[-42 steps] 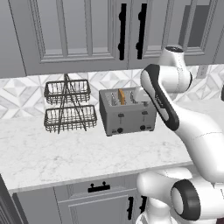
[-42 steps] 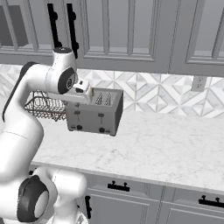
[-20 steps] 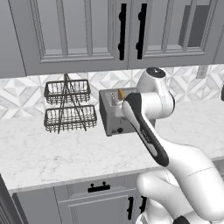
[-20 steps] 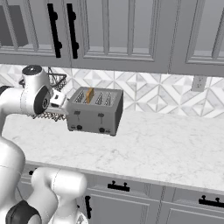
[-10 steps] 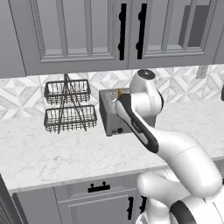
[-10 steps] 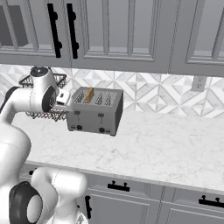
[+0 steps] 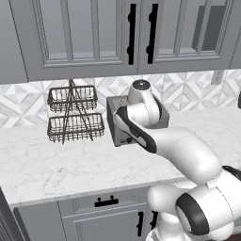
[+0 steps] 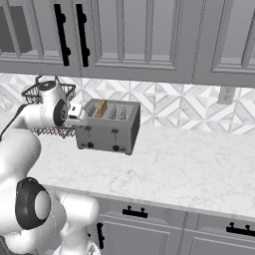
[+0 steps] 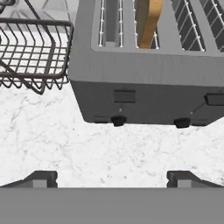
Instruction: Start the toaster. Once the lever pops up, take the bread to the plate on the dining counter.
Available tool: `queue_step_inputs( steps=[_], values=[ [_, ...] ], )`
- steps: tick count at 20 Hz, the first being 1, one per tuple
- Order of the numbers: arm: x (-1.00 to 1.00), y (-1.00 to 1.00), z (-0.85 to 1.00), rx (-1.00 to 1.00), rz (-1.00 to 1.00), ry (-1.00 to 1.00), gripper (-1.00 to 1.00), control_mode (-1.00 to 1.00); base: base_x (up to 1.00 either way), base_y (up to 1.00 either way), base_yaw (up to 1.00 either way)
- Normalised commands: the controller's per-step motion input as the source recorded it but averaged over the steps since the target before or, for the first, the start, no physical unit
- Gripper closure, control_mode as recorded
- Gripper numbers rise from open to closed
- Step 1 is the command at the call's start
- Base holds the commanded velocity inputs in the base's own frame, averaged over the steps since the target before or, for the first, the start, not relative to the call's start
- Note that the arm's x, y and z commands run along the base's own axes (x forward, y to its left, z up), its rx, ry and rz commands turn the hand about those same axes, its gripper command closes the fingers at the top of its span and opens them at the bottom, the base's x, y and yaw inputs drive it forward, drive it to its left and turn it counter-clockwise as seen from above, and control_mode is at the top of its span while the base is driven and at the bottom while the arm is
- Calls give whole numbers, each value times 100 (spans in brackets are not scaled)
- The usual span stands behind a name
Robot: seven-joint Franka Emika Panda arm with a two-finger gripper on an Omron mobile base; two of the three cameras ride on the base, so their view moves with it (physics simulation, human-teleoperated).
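Toaster (image 9: 148, 83) sits toward the back of the worktop (image 9: 87, 153) beside a wire rack (image 9: 30, 52), bread (image 9: 148, 17) in a slot, and the spread gripper (image 9: 111, 178) hovering before its front should descend squarely onto the left lever (image 9: 124, 96).
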Motion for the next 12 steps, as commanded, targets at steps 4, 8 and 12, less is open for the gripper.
queue_step_inputs(
  steps=[4,8,12],
  values=[
    [21,0,-18,-6,0,0,-100,-100,0,0,0],
    [31,0,-12,0,0,0,-100,-100,0,0,0],
    [33,-1,-13,0,0,0,100,-100,0,0,0]
  ],
)
